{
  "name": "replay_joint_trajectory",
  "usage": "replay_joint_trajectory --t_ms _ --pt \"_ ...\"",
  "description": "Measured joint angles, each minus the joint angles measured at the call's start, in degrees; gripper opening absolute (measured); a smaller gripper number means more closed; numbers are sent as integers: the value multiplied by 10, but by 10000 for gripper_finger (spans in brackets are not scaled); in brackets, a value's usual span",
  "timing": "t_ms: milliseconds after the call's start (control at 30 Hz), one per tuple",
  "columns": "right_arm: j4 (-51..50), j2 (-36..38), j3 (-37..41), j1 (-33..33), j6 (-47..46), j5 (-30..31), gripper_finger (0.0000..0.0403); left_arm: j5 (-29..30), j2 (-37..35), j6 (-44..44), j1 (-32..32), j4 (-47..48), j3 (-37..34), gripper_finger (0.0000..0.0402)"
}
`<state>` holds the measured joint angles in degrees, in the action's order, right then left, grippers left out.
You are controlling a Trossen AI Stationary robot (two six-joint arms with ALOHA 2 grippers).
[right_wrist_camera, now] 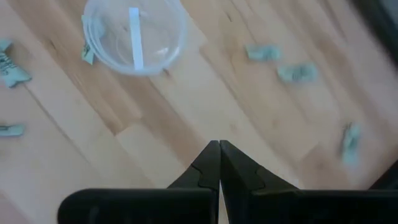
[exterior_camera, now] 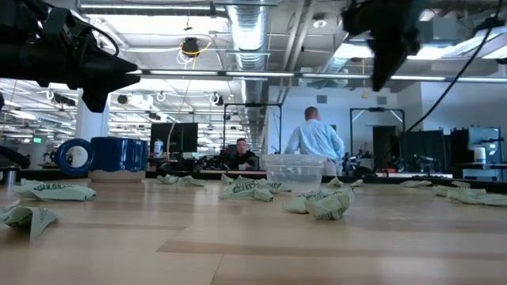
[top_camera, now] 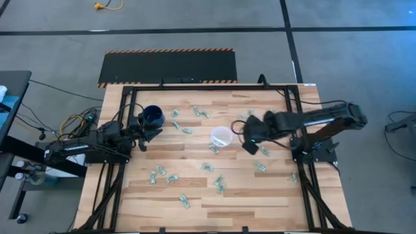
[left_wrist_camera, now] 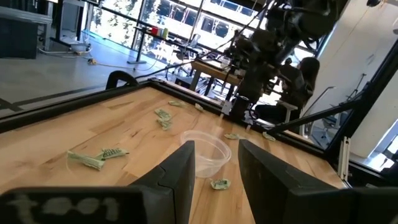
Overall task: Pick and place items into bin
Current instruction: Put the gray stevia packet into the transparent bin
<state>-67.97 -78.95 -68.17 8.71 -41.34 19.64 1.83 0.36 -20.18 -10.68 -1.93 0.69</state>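
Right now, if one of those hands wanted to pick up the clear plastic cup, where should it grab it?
Probably by the rim, from straight above. The clear cup stands upright, mouth open, so one finger could go inside the wall and one outside. Wrapped pieces lie close around its base, so a low sideways approach might knock them.

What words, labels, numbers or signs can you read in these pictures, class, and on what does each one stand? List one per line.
No text can be read anywhere.
Wrapped items: dark print on the green-and-white wrappers, too blurred to read.
Left gripper: pale marks on the dark housing at the frame's bottom edge, too blurred to read.
Mug, cup: no print visible.
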Motion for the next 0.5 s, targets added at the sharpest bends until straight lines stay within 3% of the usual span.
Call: replay_joint_trajectory --t_ms 100,300,500 --pt "17 43 58 44 -99 -6 0 0 0 0 0 0 0 111" --pt "24 69 136 131 -258 -84 0 0 0 0 0 -3 0 111" --pt "27 65 165 159 -277 -99 0 0 0 0 0 -3 0 111"
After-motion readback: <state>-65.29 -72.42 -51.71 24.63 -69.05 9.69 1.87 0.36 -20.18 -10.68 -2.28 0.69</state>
